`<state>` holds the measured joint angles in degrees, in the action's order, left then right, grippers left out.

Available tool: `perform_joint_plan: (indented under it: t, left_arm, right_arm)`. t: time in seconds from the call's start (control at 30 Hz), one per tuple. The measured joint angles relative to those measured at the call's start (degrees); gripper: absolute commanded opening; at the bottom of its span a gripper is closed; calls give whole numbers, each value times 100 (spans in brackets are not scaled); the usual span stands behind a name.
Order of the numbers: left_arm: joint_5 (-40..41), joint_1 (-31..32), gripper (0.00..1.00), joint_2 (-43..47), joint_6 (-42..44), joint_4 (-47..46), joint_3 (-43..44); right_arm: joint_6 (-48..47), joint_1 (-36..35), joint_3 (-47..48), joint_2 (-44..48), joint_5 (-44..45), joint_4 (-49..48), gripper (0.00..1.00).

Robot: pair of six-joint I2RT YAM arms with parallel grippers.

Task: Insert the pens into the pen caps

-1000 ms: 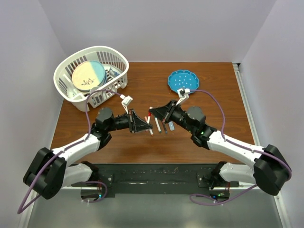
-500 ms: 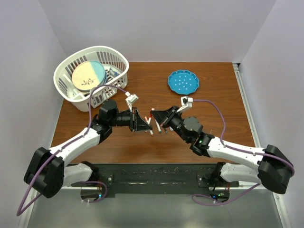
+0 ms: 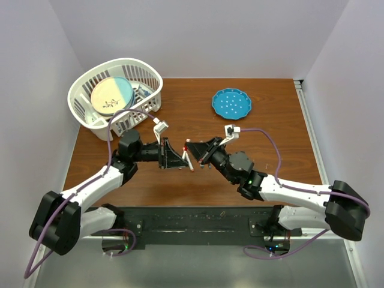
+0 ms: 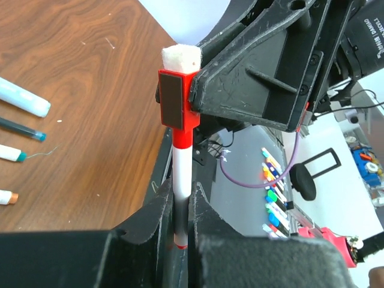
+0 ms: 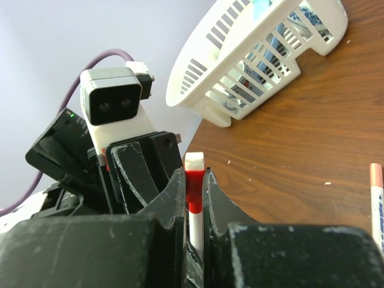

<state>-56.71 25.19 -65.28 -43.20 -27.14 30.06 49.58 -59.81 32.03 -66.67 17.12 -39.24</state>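
1. Pen, white-barrelled with a red tail end, is held between the two arms over the middle of the table.
2. A red cap with a white felt top sits on its other end. It looks pushed home, though the join is too small to be sure.
3. The left tool is clenched on the lower barrel, a finger on either side.
4. The right tool is clenched on the red cap, so both arms grip the same piece from opposite ends.
5. Beside them on the table lie a light blue pen, a dark thin pen and two white ones, apart from each other.
6. Farther off, a white basket stands at the far left corner, and a blue plate at the far side.
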Motion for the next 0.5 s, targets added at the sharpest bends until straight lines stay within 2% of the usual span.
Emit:
perform_joint_plan:
  t: [0.37, 0.4, 0.43, 0.5]
  left_arm:
    - [-232, -101, 0, -48, -9, 61, 0]
    - [-243, -103, 4, -50, -9, 70, 0]
    - [-264, -105, 19, -50, -9, 70, 0]
    - [-295, -105, 30, -31, 11, 13, 0]
  right_arm:
    - [-175, -365, 533, -103, 673, 911, 0]
    - [-190, -398, 619, -85, 769, 1097, 0]
    - [-232, -428, 719, -61, 841, 1300, 0]
    - [-356, -448, 999, 4, 901, 1827, 0]
